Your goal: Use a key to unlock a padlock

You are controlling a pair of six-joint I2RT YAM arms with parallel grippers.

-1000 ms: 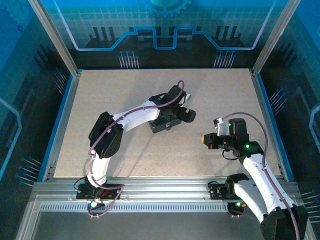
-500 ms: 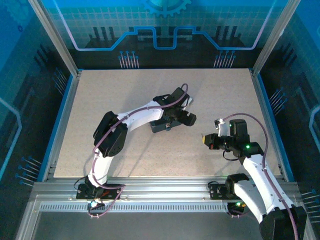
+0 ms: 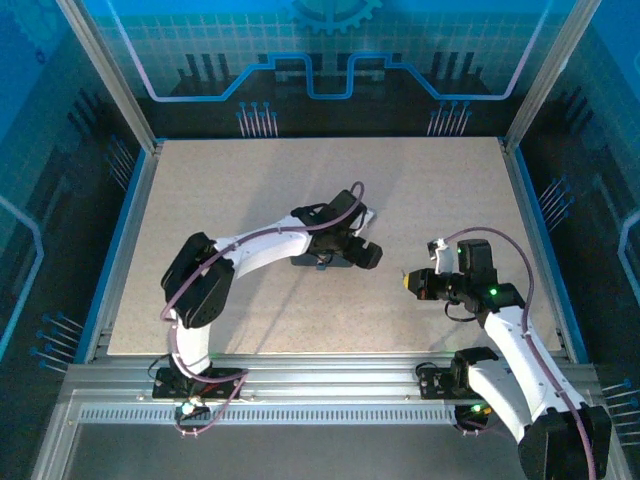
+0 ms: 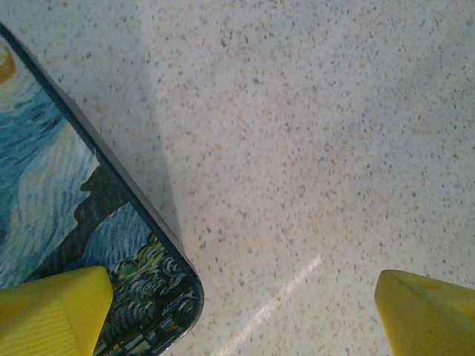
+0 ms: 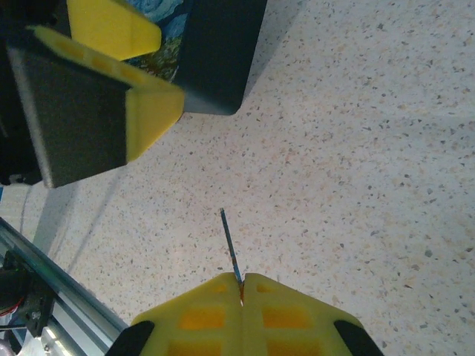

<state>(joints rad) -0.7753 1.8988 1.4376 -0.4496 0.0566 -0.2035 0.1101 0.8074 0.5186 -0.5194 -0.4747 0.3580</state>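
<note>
My right gripper (image 5: 243,285) is shut on the key (image 5: 230,245), a thin dark sliver that sticks out forward from between its yellow pads above the bare table. In the top view my right gripper (image 3: 407,281) sits right of centre, pointing left. My left gripper (image 4: 241,319) is open wide, one yellow finger (image 4: 56,311) over the corner of the night-sky box (image 4: 67,222) and the other over bare table. Seen from above, my left gripper (image 3: 345,250) hovers at the table's middle over the box (image 3: 312,260). The padlock is hidden.
The speckled beige table (image 3: 250,190) is edged by blue walls and a metal rail (image 3: 320,375) at the near side. In the right wrist view the left gripper's yellow fingers (image 5: 152,111) stand close ahead on the left, beside the box (image 5: 215,59).
My left arm has swung its elbow leftward and its gripper has shifted slightly nearer and left over the box. The right arm has stayed put with the key.
</note>
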